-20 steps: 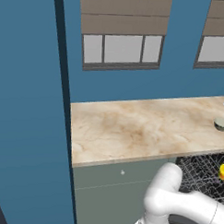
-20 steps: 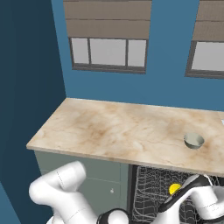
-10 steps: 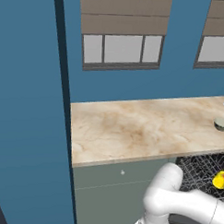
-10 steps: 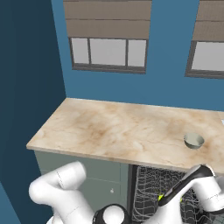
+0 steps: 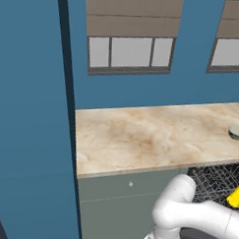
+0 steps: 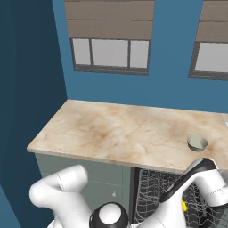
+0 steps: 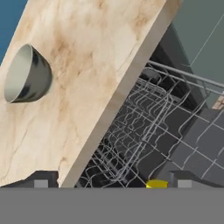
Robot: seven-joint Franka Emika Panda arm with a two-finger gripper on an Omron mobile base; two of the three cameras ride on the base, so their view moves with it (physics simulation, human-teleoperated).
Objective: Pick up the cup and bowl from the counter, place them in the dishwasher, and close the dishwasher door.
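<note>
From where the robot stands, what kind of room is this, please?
Most likely a home kitchen: a marbled stone counter on cabinets, an open dishwasher with a wire rack under it, and a small bowl on the counter.

Bare counter (image 6: 116,129) around lone bowl (image 6: 197,143)

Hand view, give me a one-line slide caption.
Bowl on the counter beside the open dishwasher, cup in the rack.

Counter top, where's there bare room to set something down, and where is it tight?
The counter is bare from its left end by the blue wall across to the bowl, which sits about midway between the back and front edges on the right. Below that, the dishwasher rack is crowded: wire tines, the yellow cup and the open gripper.
</note>
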